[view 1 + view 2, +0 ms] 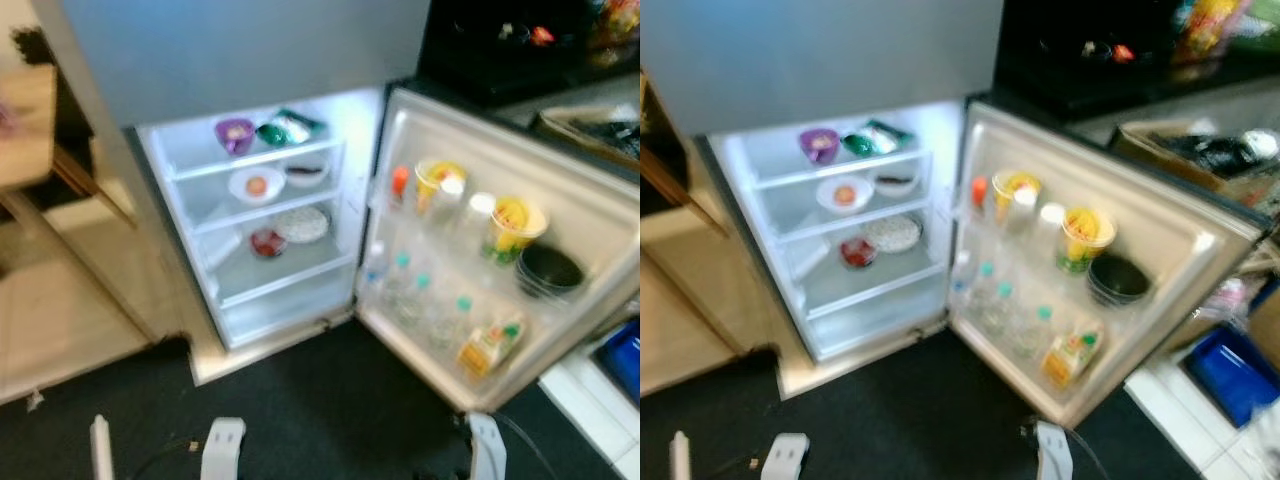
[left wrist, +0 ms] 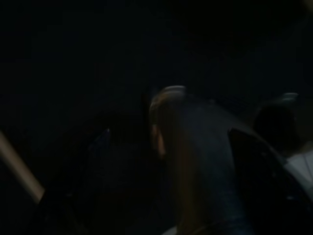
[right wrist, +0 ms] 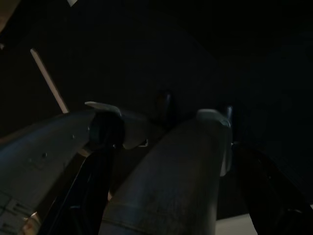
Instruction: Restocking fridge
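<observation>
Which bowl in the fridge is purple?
The purple bowl at the left of the top shelf. The bowls on the shelf below, like the white one, are not purple.

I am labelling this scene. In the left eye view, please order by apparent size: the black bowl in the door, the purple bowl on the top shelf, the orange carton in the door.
1. black bowl
2. orange carton
3. purple bowl
The carton sits nearer the camera than the purple bowl, so that ranking is unsure.
</observation>
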Robot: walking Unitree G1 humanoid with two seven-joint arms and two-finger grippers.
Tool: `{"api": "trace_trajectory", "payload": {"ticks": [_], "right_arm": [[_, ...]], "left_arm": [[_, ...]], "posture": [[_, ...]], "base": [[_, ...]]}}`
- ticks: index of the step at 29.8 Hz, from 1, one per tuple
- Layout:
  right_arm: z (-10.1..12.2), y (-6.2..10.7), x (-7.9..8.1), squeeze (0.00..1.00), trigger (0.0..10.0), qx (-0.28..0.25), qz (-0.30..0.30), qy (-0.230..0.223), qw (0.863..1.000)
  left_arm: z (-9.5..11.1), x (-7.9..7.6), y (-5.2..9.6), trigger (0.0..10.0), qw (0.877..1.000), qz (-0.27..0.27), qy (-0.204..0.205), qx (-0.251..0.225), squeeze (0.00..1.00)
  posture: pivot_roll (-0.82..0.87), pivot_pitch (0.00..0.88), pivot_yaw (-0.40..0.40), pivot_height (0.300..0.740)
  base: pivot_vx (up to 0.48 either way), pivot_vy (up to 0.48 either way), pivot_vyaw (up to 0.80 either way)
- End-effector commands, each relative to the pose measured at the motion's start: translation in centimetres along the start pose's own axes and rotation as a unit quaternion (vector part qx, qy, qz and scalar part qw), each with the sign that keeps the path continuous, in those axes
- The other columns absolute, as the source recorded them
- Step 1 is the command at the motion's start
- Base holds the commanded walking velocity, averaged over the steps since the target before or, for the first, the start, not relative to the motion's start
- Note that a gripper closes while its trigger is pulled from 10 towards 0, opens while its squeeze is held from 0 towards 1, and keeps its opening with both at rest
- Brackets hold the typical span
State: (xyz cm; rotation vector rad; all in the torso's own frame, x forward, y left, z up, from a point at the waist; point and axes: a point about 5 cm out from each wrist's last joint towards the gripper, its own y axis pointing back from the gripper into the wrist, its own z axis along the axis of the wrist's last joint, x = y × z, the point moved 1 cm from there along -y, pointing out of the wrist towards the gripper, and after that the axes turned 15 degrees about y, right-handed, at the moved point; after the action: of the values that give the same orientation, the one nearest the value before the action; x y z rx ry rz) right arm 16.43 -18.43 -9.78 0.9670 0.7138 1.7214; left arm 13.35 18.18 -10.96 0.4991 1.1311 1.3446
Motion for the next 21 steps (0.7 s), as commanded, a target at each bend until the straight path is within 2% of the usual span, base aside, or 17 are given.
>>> {"api": "trace_trajectory", "payload": {"ticks": [1, 4, 21], "right_arm": [[-0.19, 0.11, -0.17, 0.0, 10.0, 0.003, -0.002, 0.002, 1.0], [-0.2, 0.11, -0.16, 0.0, 10.0, 0.003, -0.003, 0.002, 1.0], [-0.26, 0.17, -0.31, 0.0, 10.0, 0.004, -0.007, 0.002, 1.0]], "left_arm": [[-1.23, 0.34, 0.28, 10.0, 1.0, 0.0, 0.003, 0.025, 0.0], [-1.17, 0.38, 0.29, 10.0, 1.0, -0.003, 0.002, 0.028, 0.0], [-1.64, 0.01, 0.23, 10.0, 0.999, -0.013, 0.004, 0.038, 0.0]], "posture": [[-0.01, 0.059, -0.017, 0.74], [-0.01, 0.06, -0.017, 0.74], [-0.01, 0.06, -0.019, 0.74]], "base": [[0.0, 0.0, 0.0], [0.0, 0.0, 0.0], [0.0, -0.472, 0.0]]}}
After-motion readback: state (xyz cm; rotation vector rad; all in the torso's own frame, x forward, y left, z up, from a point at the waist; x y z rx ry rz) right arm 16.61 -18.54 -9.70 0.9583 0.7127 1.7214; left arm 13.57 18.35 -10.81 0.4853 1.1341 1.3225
